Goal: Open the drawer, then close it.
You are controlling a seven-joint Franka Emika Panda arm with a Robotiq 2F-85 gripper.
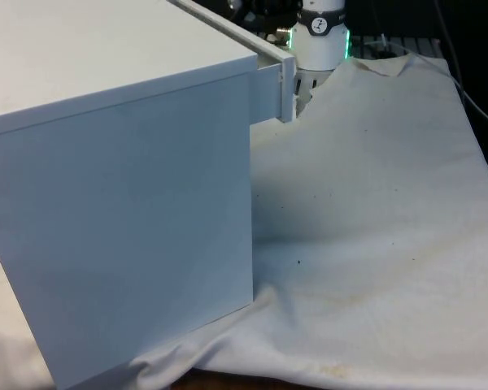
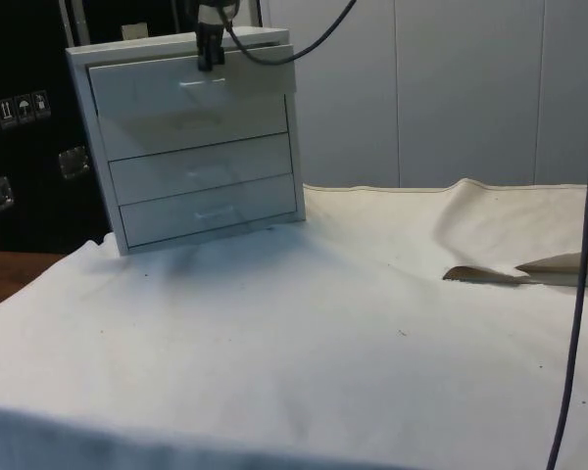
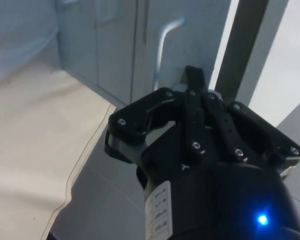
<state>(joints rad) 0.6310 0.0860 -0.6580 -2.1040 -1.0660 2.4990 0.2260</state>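
My pincer (image 2: 210,49) is at the front of the top drawer (image 2: 191,83), up by its upper edge. It is closed, but I cannot tell whether it is gripping anything. The drawer sits in the white chest (image 2: 198,147) at the far corner of the table (image 2: 323,323), and it already stands partly out, its front panel (image 1: 286,85) clear of the chest's body in the front view. In the wrist view the curved metal handle (image 3: 162,47) lies just ahead of me.

The risk I see is pulling or pushing off-line: a slanted force could jam the drawer in its runners, or drag the whole light chest across the white cloth (image 1: 374,227), bunching it. My contact could also slip off. The two lower drawers (image 2: 211,191) are shut and should stay so.
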